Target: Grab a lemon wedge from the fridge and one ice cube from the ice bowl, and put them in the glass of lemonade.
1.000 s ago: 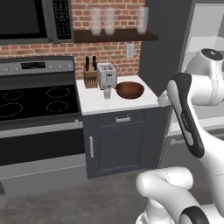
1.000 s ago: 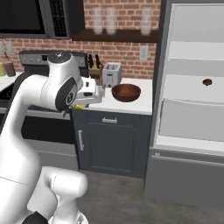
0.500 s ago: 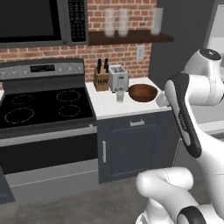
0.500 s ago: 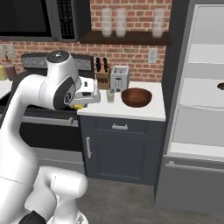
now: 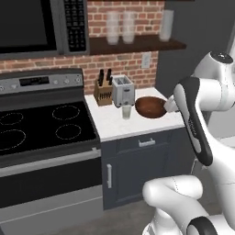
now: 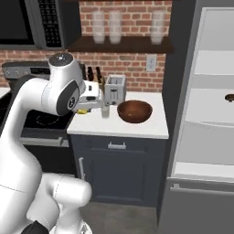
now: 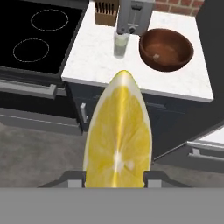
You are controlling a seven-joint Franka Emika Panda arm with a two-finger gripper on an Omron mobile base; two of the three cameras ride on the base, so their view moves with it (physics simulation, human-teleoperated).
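- Compared with a second ago, the whole scene has slid across both base views, so it is the cameras riding on the base that have moved; the things on the counter keep their places relative to one another.
- In the left base view the stove [image 5: 41, 124] now takes up more of the left side, and the counter [image 5: 133, 126] sits right of centre, where before it was near the middle.
- In the right base view the fridge [image 6: 205, 114] still fills the right side with its white shelves showing, and the counter cabinet now stands closer to the centre.
- We see the arm folded much as before: its upper link crosses in front of the counter, and the hand points toward the counter from the near side.
- The gripper [image 7: 114, 177] pinches the lemon wedge [image 7: 118, 140], which stands between the two fingertips, cut face toward the hand camera, pointed end up in that view.
- In the right base view a bit of yellow shows at the hand, just left of the glass of lemonade [image 6: 105, 111].
- The glass of lemonade stands upright on the counter, just in front of the toaster [image 6: 114, 89] and left of the ice bowl [image 6: 134, 111].
- The ice bowl holds a small pale piece, seen in the hand view; we cannot tell more about it.
- The knife block [image 5: 103, 89] stands left of the toaster, against the brick wall.
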